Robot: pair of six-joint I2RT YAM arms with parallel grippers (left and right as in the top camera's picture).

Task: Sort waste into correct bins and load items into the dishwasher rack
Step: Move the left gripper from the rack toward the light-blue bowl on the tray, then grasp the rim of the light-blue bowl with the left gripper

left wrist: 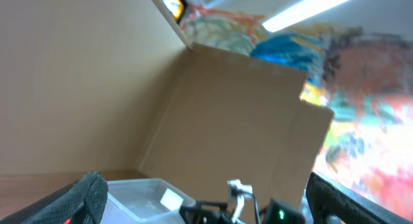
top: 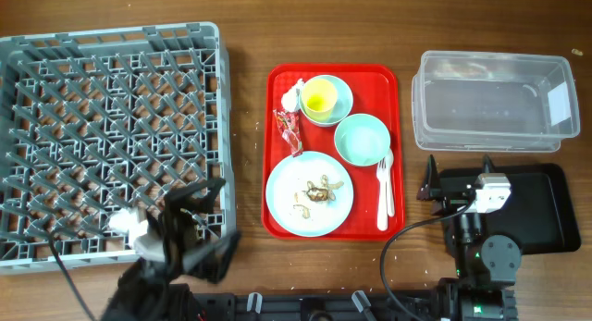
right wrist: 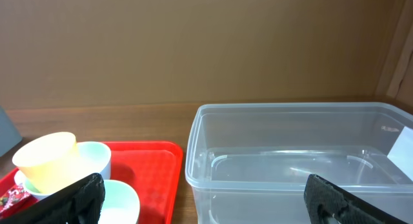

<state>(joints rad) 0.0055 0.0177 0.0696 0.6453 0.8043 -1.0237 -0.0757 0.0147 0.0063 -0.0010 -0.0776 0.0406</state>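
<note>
Pale blue plate [top: 285,184] flecked with brownish food scraps [top: 319,192]; left pincer [left wrist: 206,201], right pincer [right wrist: 205,201] both wide.

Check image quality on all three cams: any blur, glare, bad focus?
Overhead: even light, with the red tray and dishwasher rack sharp; only the left arm at the bottom edge is motion-smeared. Left wrist: the whole frame is tilted and soft, colours on the right are streaked, and the ceiling light is blown out. Right wrist: sharp and evenly lit, with mild reflections on the clear tub.
</note>
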